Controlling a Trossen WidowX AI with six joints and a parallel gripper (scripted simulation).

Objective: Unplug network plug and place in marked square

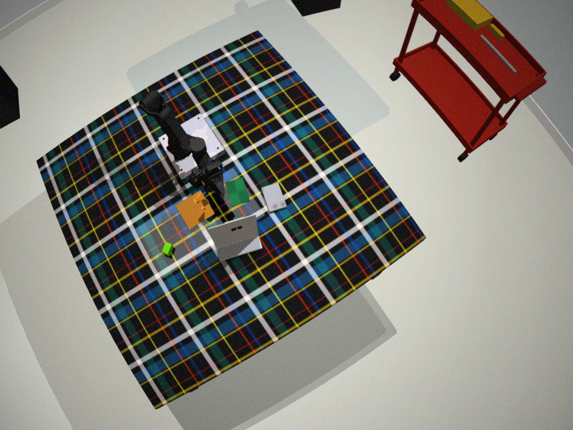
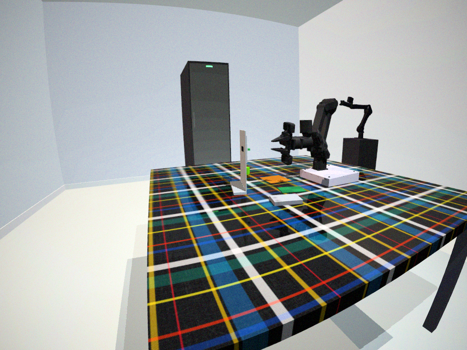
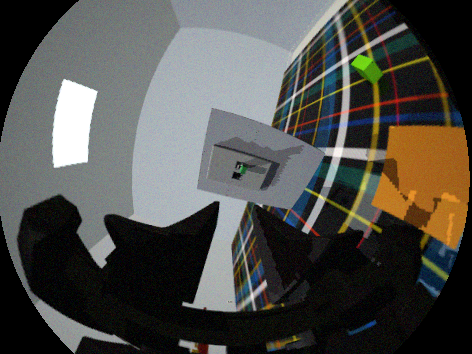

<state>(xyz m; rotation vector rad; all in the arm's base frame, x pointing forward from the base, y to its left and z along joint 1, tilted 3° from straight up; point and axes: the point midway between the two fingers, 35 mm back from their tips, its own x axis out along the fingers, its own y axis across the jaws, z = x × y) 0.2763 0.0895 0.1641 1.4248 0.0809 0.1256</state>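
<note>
Claw [image 2: 281, 145] is part-way closed with nothing between the fingers, rolled on its side so one finger sits above the other in the exterior view. I'm holding it level with the upper part of the upright panel [image 2: 243, 159], short of it, with a visible gap between fingertips and panel. Plug [image 3: 240, 169] is in the socket on the panel face toward me; the wrist view shows it as a small dark body with a green bit, dead ahead between my fingers. Tab itself is too small to make out. Orange sheet [image 1: 195, 209] lies flat on the table [image 2: 263, 263] below my wrist, green sheet [image 1: 237, 191] just beside it, grey block [image 1: 274, 197] further along. Small green cube [image 1: 167, 249] sits apart, off to the panel's side.
</note>
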